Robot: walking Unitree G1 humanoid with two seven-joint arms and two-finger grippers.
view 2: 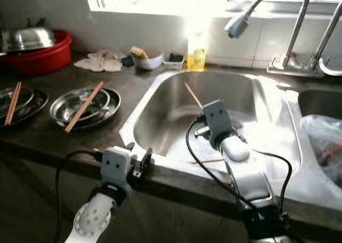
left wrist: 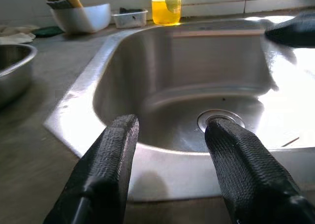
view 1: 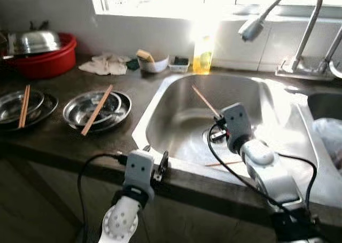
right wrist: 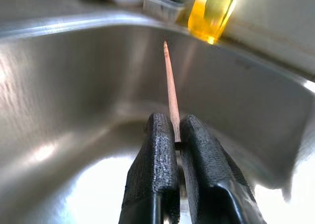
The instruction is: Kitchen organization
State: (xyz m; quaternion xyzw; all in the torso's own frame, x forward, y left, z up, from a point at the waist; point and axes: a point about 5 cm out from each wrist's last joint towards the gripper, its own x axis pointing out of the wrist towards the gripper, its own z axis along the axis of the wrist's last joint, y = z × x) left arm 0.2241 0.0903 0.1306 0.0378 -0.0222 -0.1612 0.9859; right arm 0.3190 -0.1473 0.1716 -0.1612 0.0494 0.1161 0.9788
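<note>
My right gripper [right wrist: 175,123] is over the steel sink [view 1: 176,120], shut on a wooden chopstick [right wrist: 170,86]. The stick slants up from the fingers toward the sink's back wall [view 1: 204,100]. A second chopstick [view 1: 224,163] lies flat on the sink floor near the front. My left gripper [left wrist: 170,130] is open at the sink's front rim with nothing between its fingers [view 1: 160,163]. On the counter to the left, a pair of chopsticks rests across stacked steel plates [view 1: 120,107]. A pair of chopsticks [view 1: 24,105] lies in another steel dish [view 1: 37,112].
A red basin [view 1: 53,61] holding a steel lid stands at the back left. A cloth [view 1: 107,64], a white bowl with a sponge [view 1: 152,64] and a yellow soap bottle [view 1: 202,53] line the back. The faucet [view 1: 299,18] arches over the sink. A plastic bag [view 1: 328,133] lies in the right basin.
</note>
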